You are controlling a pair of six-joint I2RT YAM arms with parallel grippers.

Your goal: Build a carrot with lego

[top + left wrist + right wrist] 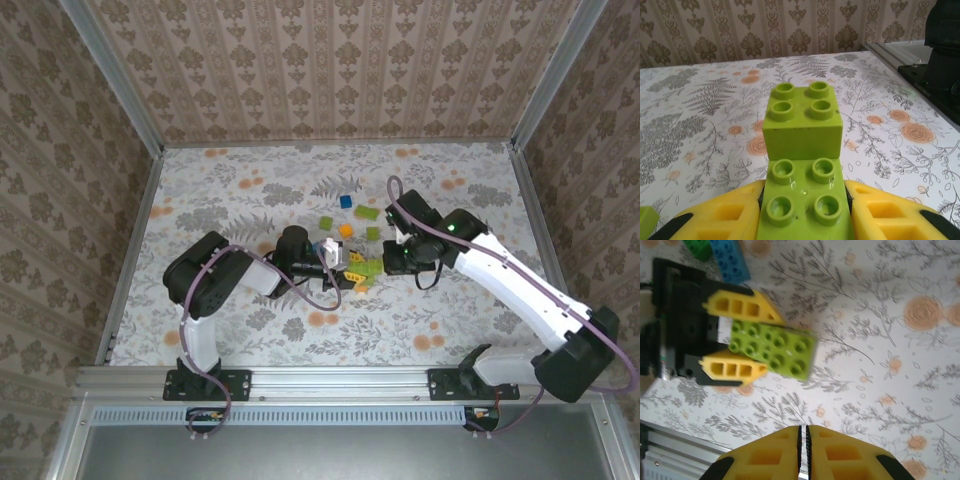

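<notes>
The carrot is a lime-green build [803, 150]: a long studded brick with a square brick stacked on its far end. My left gripper [804, 185] is shut on its near end, a yellow finger pressed to each side. In the top view the build [370, 268] sits mid-table at my left gripper [352, 268]. The right wrist view shows the build [774, 348] between those fingers [735, 306]. My right gripper [803, 428] is shut on nothing, hovering just right of the build [389, 263]. Loose lego lies behind: blue [345, 201], lime [325, 222], orange [346, 230].
More loose bricks: lime [367, 212], green [372, 233], orange [361, 287] near the left gripper. A blue brick [730, 261] and a dark green one [697, 247] lie beyond the left gripper. The floral table [230, 190] is bounded by metal rails [130, 250].
</notes>
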